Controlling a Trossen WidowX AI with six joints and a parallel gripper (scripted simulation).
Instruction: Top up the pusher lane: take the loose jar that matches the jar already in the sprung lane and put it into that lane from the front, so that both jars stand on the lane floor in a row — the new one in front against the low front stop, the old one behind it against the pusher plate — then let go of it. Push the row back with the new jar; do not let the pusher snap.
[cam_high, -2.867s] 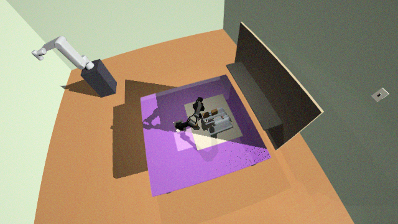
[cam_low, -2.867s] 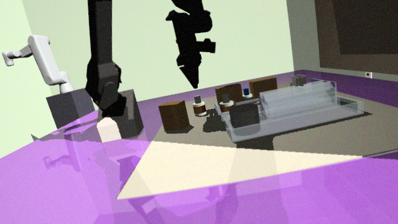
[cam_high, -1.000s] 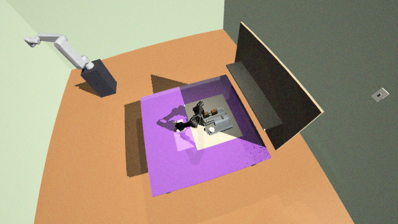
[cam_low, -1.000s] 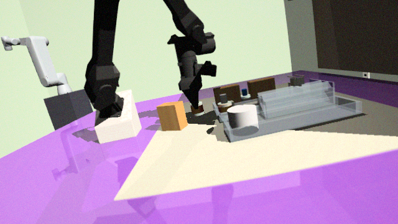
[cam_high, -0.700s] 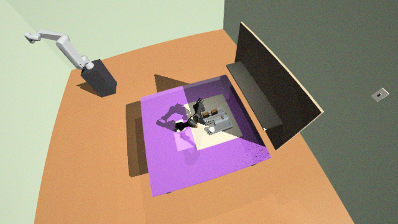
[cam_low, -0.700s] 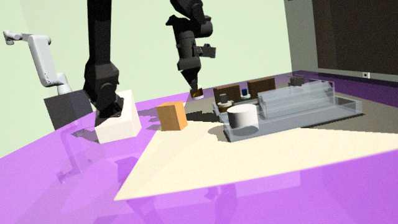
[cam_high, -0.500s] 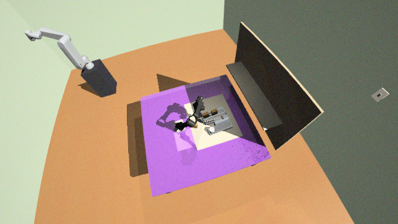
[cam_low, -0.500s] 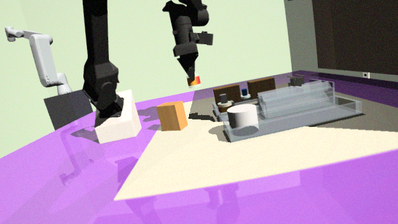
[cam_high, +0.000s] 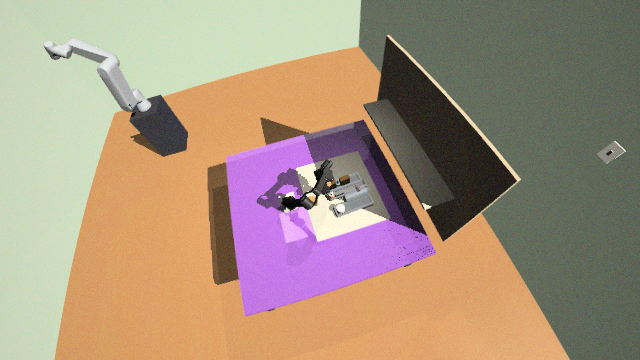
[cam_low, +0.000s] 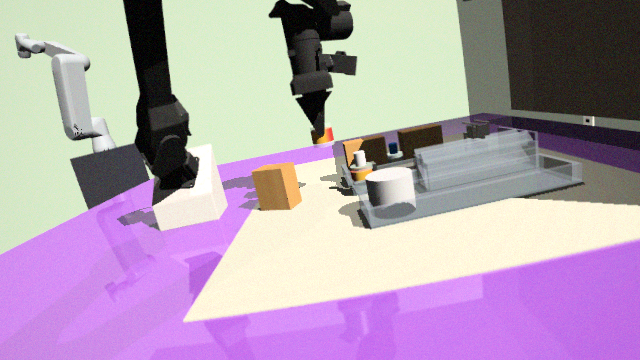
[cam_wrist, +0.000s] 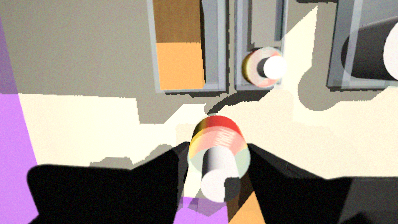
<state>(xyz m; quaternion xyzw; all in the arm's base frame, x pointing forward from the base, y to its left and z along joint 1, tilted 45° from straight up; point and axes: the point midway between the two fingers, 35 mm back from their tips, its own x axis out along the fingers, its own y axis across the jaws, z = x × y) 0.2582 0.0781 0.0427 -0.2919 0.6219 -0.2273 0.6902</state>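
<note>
Red-orange jar (cam_wrist: 218, 150) clamped in hand (cam_wrist: 216, 172), raised, facing lane with matching jar (cam_wrist: 262, 66).

Pincer (cam_wrist: 216, 165) clamping jar (cam_wrist: 218, 145), lane (cam_wrist: 260, 45) ahead.

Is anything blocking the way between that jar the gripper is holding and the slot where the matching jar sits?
Nothing visible. The held jar hangs in front of the lane, whose own jar stands near its open front.

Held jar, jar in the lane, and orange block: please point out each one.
held jar (cam_wrist: 218, 137), wrist view, on its banded side
jar in the lane (cam_wrist: 260, 66), wrist view, on its top rim
orange block (cam_low: 276, 186), exterior view, on its front face
</note>
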